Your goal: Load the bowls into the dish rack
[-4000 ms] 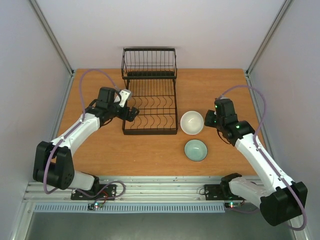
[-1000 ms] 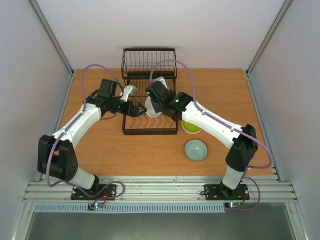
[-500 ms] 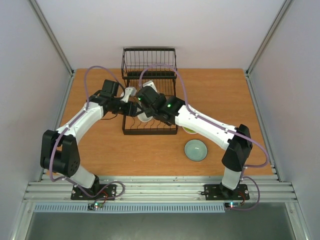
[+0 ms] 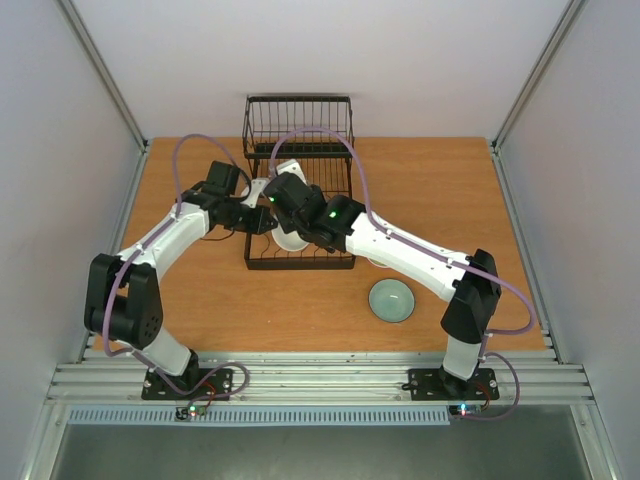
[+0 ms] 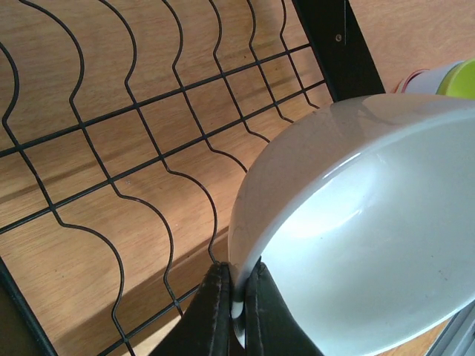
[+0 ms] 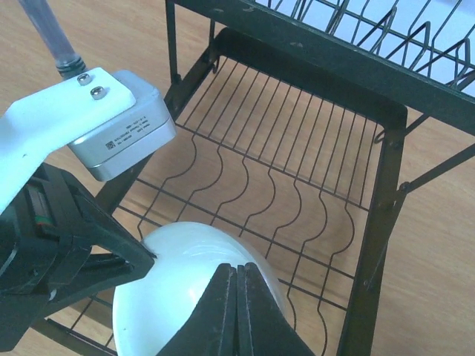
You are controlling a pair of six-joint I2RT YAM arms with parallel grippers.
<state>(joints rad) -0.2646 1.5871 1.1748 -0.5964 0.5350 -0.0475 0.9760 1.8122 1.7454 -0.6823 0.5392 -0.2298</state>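
The left fingers (image 5: 215, 315) have just clamped shut on the white bowl's (image 5: 356, 222) rim. The right fingers (image 6: 220, 311) stay pinched on it too, so both arms hold it tilted, low over the dish rack's (image 6: 319, 78) front wires. It looks like a handover or a joint placement.

the white bowl (image 5: 356, 222) is plain glossy white, with no pattern. the dish rack (image 4: 300, 215) is black wire, its floor wires bent in wavy rows. the counter (image 4: 440, 190) is orange-brown wood grain. the teal bowl (image 4: 391, 300) is pale and plain. a yellow-green bowl (image 5: 462, 74) shows at the edge of the left wrist view, with a thin red line on something white just beside it. the left arm (image 4: 160, 240) and right arm (image 4: 410, 255) are white with black joints and purple cables (image 4: 330, 135). the left hand (image 5: 237, 282) and right hand (image 6: 237, 278) are black.
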